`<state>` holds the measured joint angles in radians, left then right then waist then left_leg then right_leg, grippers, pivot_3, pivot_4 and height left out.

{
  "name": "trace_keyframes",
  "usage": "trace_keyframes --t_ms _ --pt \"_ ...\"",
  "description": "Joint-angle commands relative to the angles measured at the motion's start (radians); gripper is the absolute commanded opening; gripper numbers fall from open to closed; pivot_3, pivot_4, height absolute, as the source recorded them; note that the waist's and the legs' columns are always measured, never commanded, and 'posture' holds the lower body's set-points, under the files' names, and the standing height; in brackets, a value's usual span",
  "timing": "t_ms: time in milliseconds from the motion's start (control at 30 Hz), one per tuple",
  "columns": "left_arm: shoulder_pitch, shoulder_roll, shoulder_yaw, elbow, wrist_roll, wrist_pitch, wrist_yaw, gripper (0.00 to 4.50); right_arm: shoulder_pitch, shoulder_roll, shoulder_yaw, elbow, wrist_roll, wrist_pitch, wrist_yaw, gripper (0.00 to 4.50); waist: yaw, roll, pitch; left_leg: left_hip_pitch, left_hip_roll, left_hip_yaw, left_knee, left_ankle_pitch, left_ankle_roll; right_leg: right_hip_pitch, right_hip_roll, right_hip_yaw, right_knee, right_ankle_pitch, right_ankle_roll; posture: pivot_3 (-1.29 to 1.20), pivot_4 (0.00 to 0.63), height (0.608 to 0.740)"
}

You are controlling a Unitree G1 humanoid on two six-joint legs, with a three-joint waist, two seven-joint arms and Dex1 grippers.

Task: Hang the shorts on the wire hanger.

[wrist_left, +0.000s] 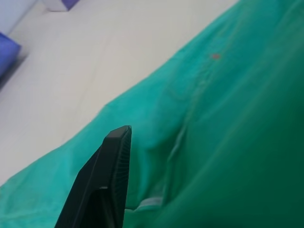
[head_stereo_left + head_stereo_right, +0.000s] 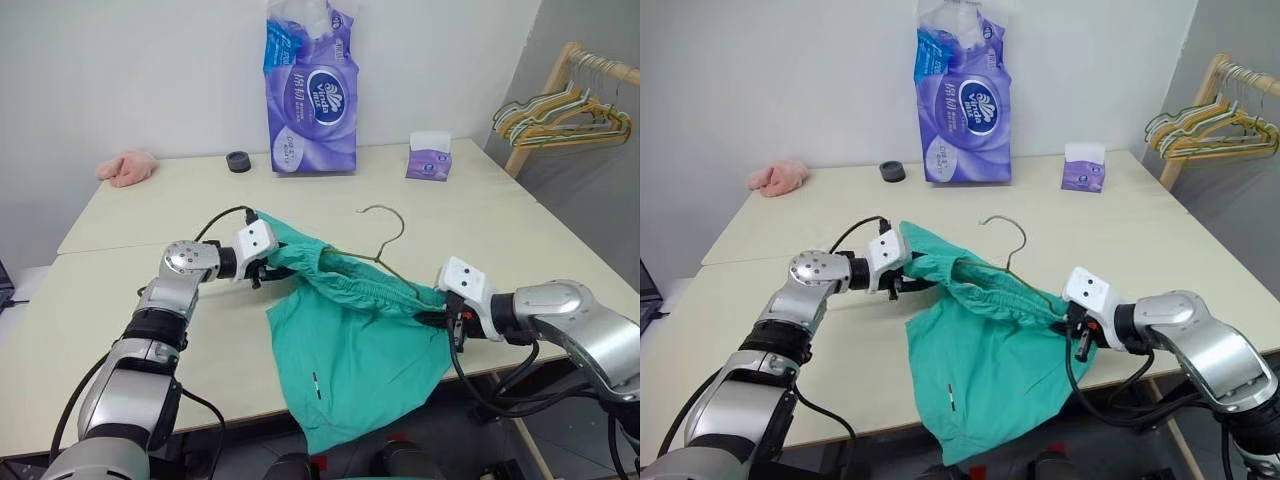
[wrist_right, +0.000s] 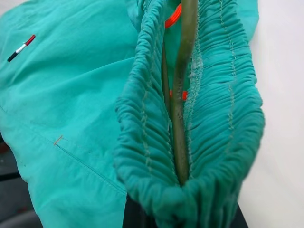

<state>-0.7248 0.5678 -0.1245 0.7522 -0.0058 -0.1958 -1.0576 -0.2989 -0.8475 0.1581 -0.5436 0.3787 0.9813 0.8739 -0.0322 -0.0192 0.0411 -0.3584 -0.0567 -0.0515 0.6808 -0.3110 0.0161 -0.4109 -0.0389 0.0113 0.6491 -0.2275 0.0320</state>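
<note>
The shorts [image 2: 350, 350] lie at the near edge of the surface [image 2: 150, 215], one leg hanging over that edge, the gathered waistband stretched between the two grippers. The right gripper [image 2: 440, 318], at the near right, is clenched on the right end of the waistband; its wrist view shows the wire hanger [image 3: 183, 85] running inside the gathered cloth, so that end looks threaded. The left gripper [image 2: 268, 272], at the left end of the waistband, sits against the cloth; one black finger [image 1: 107, 175] rests on the fabric, and the gripper is opening, letting go of the cloth. The hanger's hook [image 2: 385, 225] rises clear of the waistband toward the far side.

Judgement: the step in hand is seating the left end of the waistband over the hanger's left shoulder. To do it well, the right grip should hold firm so the wire does not slide out, and the left should draw the cloth outward along the wire, keeping the hook free.

Beyond, a purple tissue pack [image 2: 312, 100], a small tissue box [image 2: 428, 157], a black roll [image 2: 238, 161] and a pink cloth [image 2: 128, 167] stand at the far edge, well apart.
</note>
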Motion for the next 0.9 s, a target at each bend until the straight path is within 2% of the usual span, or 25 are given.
trace_keyframes --t_ms 33,100,200,333,500,633,900 --pt "-0.069 0.044 0.093 -0.014 -0.046 0.016 0.060 2.35 0.019 0.019 -0.127 -0.036 0.063 0.064 -0.044 0.00 -0.001 0.000 0.000 0.000 0.000 0.000 0.000 0.000 0.000 0.000 0.000 0.000 0.000 0.000 0.000 -0.12 0.015 0.740" --pt "-0.053 0.044 0.110 -0.078 -0.087 0.079 0.032 2.35 0.051 0.030 -0.190 -0.043 0.093 0.109 -0.069 0.00 0.000 0.000 0.000 0.000 0.000 0.000 0.000 0.000 0.000 0.000 0.000 0.000 0.000 0.000 0.000 -0.12 0.016 0.740" --pt "0.016 0.031 0.111 -0.266 -0.181 0.232 -0.049 2.35 0.107 0.045 -0.283 -0.043 0.115 0.194 -0.127 0.00 0.001 0.000 0.000 -0.001 0.000 0.000 0.000 0.000 0.000 0.000 0.000 0.000 -0.001 0.000 0.000 -0.12 0.017 0.740" --pt "0.116 0.008 0.074 -0.580 -0.323 0.463 -0.121 2.35 0.171 0.078 -0.435 -0.012 0.127 0.348 -0.213 0.00 0.002 0.000 0.000 -0.002 -0.001 0.000 0.000 -0.001 0.001 0.000 -0.001 0.000 -0.001 0.000 0.000 -0.14 0.019 0.740" --pt "0.164 -0.027 -0.001 -0.831 -0.444 0.639 -0.170 2.35 0.171 0.132 -0.639 0.001 0.100 0.525 -0.317 0.00 -0.002 0.002 0.000 -0.001 -0.001 0.001 0.000 -0.001 0.001 0.000 -0.001 0.001 -0.001 0.001 0.001 -0.18 0.030 0.740" --pt "0.142 -0.059 -0.026 -0.872 -0.488 0.691 -0.169 2.35 0.166 0.126 -0.737 -0.035 0.087 0.605 -0.359 0.00 -0.017 0.010 0.002 0.002 0.000 0.001 0.000 -0.001 0.001 0.004 0.000 0.002 -0.001 0.000 0.001 -0.23 0.042 0.740" --pt "0.093 -0.156 -0.121 -0.817 -0.424 0.602 -0.178 2.35 0.135 0.109 -0.963 0.013 0.034 0.633 -0.541 0.00 -0.072 0.015 0.007 0.004 -0.001 0.006 0.000 -0.002 0.004 0.006 0.002 0.005 -0.003 -0.001 0.003 -0.35 0.070 0.740"
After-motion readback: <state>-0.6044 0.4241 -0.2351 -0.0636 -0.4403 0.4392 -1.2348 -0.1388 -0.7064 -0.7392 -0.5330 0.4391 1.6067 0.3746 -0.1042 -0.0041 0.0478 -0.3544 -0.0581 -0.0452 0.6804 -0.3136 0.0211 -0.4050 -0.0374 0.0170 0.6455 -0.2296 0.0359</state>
